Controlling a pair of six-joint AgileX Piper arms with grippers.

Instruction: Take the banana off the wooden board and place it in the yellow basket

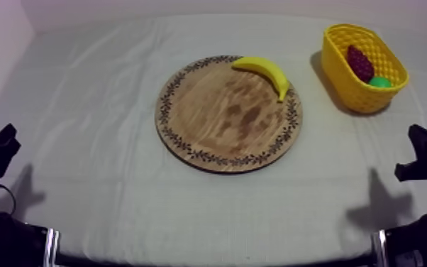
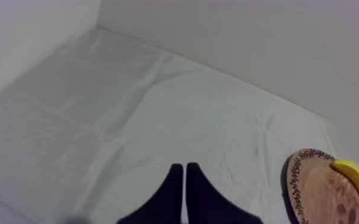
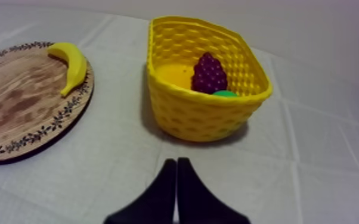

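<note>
The banana (image 1: 262, 71) lies on the far right part of your round wooden board (image 1: 223, 124). It curves along the patterned rim and lies partly over it, with its thin stalk end pointing toward the board's right edge. It touches the board and nothing else. The board sits about the middle of the grey-white cloth (image 1: 96, 99).

To the board's right, toward the far right of the table, you see the yellow basket (image 1: 338, 71). It stands upright and apart from the board, with a strip of bare cloth between them. Inside the basket a dark purple bunch of grapes (image 1: 359, 62) rests about the middle. A green fruit (image 1: 380, 82) sits just beside it on the near right; too little of it shows for you to tell its kind.

Your left gripper (image 2: 184, 168) has its two black fingers pressed together into a narrow wedge, pinching nothing. It is above bare cloth at the left side of the table, and the board and banana are well off to its right. Your right gripper (image 3: 176, 162) is likewise pressed together on nothing, over the cloth on the near side of the basket. The board and banana are farther off to its left. Seen from above, both grippers sit low at the near left and near right of the table, well apart from board, banana and basket.
</note>
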